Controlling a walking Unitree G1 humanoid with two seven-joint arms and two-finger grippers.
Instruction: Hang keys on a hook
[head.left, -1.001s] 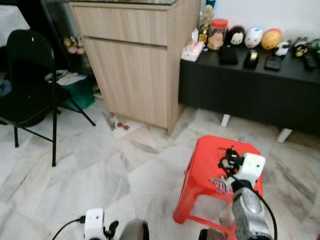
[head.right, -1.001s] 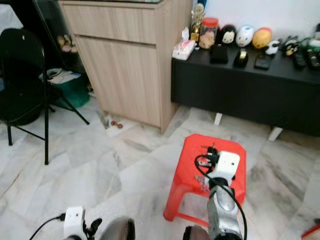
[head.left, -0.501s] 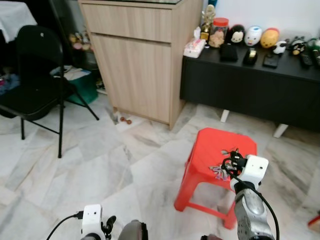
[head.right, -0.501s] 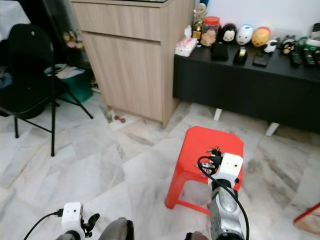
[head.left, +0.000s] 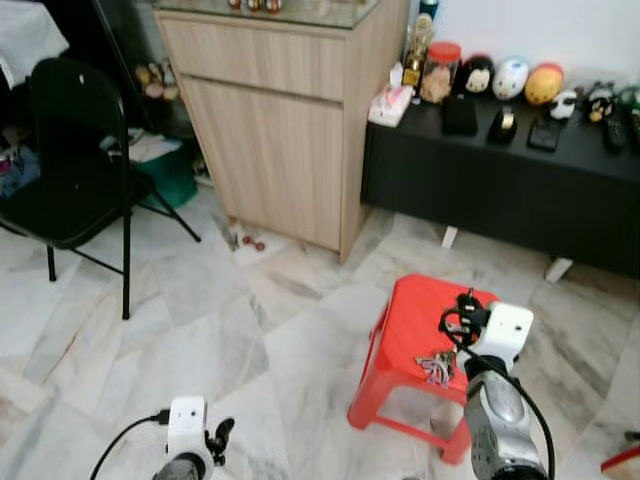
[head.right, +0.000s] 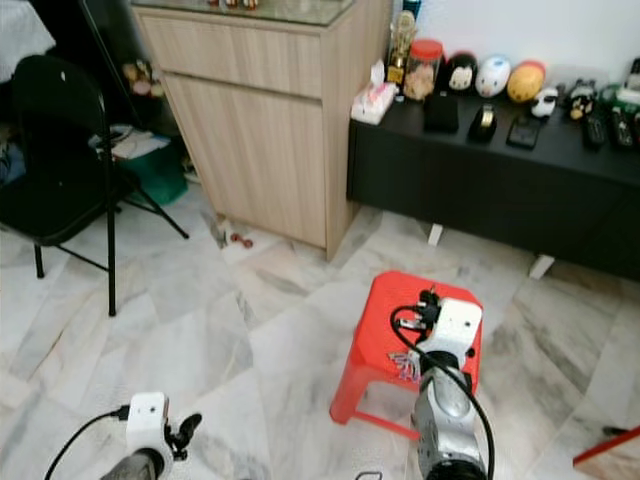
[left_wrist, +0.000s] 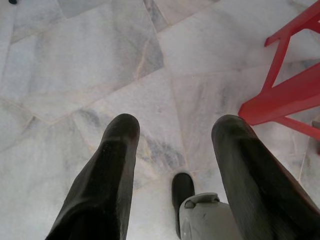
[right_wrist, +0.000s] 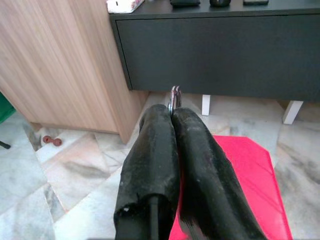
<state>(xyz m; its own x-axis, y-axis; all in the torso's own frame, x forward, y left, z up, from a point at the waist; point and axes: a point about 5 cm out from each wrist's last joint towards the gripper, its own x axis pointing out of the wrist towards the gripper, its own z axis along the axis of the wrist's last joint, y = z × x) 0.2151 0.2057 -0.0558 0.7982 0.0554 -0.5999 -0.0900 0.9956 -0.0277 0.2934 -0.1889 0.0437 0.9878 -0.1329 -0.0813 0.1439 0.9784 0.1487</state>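
A small silvery bunch with a touch of red is lying below the right hand (right_wrist: 172, 116) on the seat of the red plastic stool (head.left: 410, 320). In the right wrist view the two black fingers (right_wrist: 150, 150) are pressing tightly together on the key ring (right_wrist: 173, 98), whose thin metal loop is sticking out past the fingertips. The right arm is reaching forward over the stool, which is standing on the marble floor (head.left: 200, 330). The left hand (left_wrist: 172, 145) is hanging low over the floor with its fingers spread apart and gripping nothing; a leg of the stool is showing near it. Beyond the stool, a wooden cabinet (head.left: 280, 130) is standing beside a low black tabletop (head.left: 520, 135) carrying jars and figurines. A black folding chair (head.left: 70, 150) is sitting well apart on the robot's left.
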